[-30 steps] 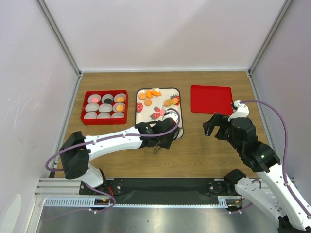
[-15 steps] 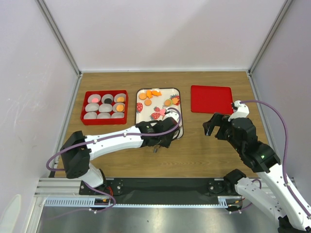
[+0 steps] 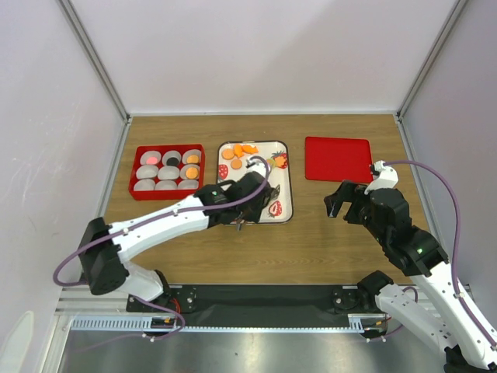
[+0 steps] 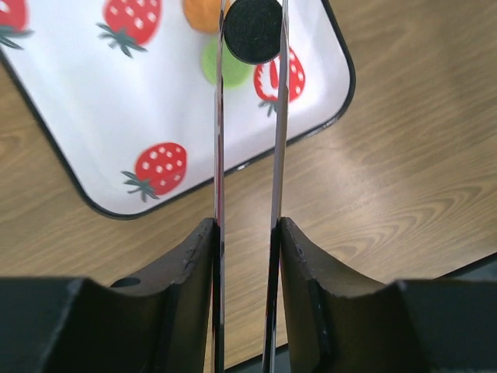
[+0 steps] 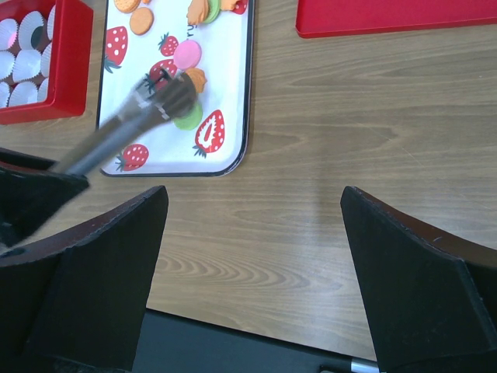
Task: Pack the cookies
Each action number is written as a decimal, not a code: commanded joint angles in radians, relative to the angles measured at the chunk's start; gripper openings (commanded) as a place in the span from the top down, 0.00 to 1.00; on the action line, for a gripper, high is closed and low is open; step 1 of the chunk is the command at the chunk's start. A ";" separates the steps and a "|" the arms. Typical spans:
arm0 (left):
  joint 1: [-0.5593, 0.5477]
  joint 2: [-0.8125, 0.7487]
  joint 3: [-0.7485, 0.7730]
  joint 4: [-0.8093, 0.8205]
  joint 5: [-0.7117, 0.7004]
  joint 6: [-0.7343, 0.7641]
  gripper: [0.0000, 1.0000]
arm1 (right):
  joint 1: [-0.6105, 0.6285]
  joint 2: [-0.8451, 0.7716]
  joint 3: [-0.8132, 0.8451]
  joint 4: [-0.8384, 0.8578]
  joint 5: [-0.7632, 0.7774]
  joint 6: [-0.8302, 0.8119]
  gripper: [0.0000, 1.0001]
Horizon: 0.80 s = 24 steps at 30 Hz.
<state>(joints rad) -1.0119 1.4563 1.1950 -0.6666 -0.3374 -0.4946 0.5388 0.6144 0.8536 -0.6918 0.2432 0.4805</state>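
The cookies lie on a white strawberry-print tray (image 3: 286, 203): orange ones (image 3: 238, 153) at its far end, a pink one (image 5: 186, 54) and a green one (image 5: 189, 118) nearer. My left gripper (image 3: 247, 208) hangs over the tray's near part. It is shut on thin metal tongs (image 4: 218, 155). The tongs pinch a black cookie (image 4: 252, 29) at their tip, held above the tray. My right gripper (image 3: 342, 202) is open and empty over bare table, right of the tray; its fingers (image 5: 93, 264) stand wide apart.
A red box (image 3: 133, 179) of pale paper cups stands left of the tray. Some cups hold a pink (image 3: 147, 159), a black (image 3: 165, 159) or an orange cookie (image 3: 192, 158). A flat red lid (image 3: 338, 158) lies at the back right. Walls enclose the table.
My left arm has swung back and to the left, carrying the tongs from the tray's near right corner toward its middle. The right arm has not moved.
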 commanded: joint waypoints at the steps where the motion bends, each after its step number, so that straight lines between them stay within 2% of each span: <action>1: 0.044 -0.092 0.057 -0.002 -0.026 0.031 0.59 | -0.002 0.002 0.041 0.012 0.010 -0.008 0.00; 5: 0.146 -0.174 0.038 -0.021 -0.017 0.063 0.59 | -0.002 0.021 0.042 0.028 0.005 -0.013 0.00; 12: 0.450 -0.303 0.008 -0.045 0.011 0.131 0.58 | -0.005 0.079 0.045 0.077 -0.016 -0.022 0.00; 17: 0.691 -0.313 -0.060 -0.019 0.060 0.163 0.58 | -0.003 0.126 0.045 0.127 -0.044 -0.025 0.00; 20: 0.781 -0.303 -0.106 0.007 0.106 0.171 0.59 | -0.003 0.154 0.044 0.146 -0.061 -0.029 0.00; 24: 0.846 -0.289 -0.143 0.036 0.123 0.176 0.59 | -0.003 0.176 0.041 0.164 -0.073 -0.034 0.00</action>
<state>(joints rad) -0.1989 1.1671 1.0645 -0.6918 -0.2642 -0.3489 0.5388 0.7849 0.8581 -0.5884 0.1894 0.4683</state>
